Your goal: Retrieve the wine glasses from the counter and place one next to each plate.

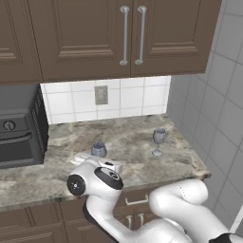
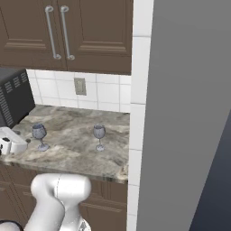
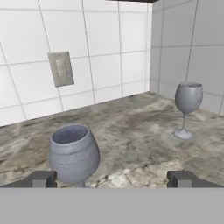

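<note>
Two clear grey-blue wine glasses stand upright on the marbled counter (image 1: 135, 142). The nearer wine glass (image 3: 73, 153) (image 1: 98, 149) (image 2: 39, 132) is just ahead of my open gripper (image 3: 113, 179), closer to the left fingertip (image 3: 43, 179) than to the right one; nothing is held. In the left base view my white hand (image 1: 102, 163) hides its stem. The other wine glass (image 3: 188, 98) (image 1: 159, 136) (image 2: 99, 132) stands farther right, near the tiled corner. The plates are out of view.
A black microwave (image 1: 19, 128) sits on the counter at the left. A wall outlet (image 1: 101, 95) is on the white tiles behind the glasses, under dark upper cabinets (image 1: 123, 38). A tiled side wall (image 1: 209, 109) closes the counter's right end.
</note>
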Controlling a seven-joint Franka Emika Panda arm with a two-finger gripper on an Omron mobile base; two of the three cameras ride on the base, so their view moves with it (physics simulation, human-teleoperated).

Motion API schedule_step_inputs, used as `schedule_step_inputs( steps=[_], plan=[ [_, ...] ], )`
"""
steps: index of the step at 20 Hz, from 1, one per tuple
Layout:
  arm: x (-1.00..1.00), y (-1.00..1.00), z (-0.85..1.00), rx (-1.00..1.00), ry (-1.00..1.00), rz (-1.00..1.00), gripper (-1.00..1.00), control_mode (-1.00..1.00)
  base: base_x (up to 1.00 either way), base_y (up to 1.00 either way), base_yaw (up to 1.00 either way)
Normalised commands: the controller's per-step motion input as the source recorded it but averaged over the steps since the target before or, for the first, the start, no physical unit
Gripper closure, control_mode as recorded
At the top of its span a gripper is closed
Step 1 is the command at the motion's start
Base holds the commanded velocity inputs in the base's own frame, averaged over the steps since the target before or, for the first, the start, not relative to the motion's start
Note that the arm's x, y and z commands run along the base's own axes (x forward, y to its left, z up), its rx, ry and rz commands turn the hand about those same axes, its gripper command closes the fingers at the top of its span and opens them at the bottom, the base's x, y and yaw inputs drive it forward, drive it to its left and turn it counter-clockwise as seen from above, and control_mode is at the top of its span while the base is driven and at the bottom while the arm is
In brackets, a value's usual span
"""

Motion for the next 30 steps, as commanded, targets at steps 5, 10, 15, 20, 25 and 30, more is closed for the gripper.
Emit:
schedule_step_inputs(
  steps=[5,10,15,20,25,30],
  plan=[
    [0.22,0.12,-0.24,-0.08,0.00,0.00,-1.00,-1.00,0.00,0.00,0.00],
    [0.26,0.10,-0.32,-0.02,0.02,0.00,-1.00,-1.00,0.00,0.00,0.00],
    [0.18,0.07,-0.34,0.00,0.00,0.00,-1.00,-1.00,0.00,0.00,0.00],
    [0.22,0.15,-0.37,0.00,0.00,0.00,-1.00,-1.00,0.00,0.00,0.00],
    [0.24,0.01,-0.25,0.00,0.00,0.00,-1.00,-1.00,0.00,0.00,0.00],
    [0.24,0.00,-0.04,0.00,0.00,0.00,-1.00,-1.00,0.00,0.00,0.00]
  ],
)
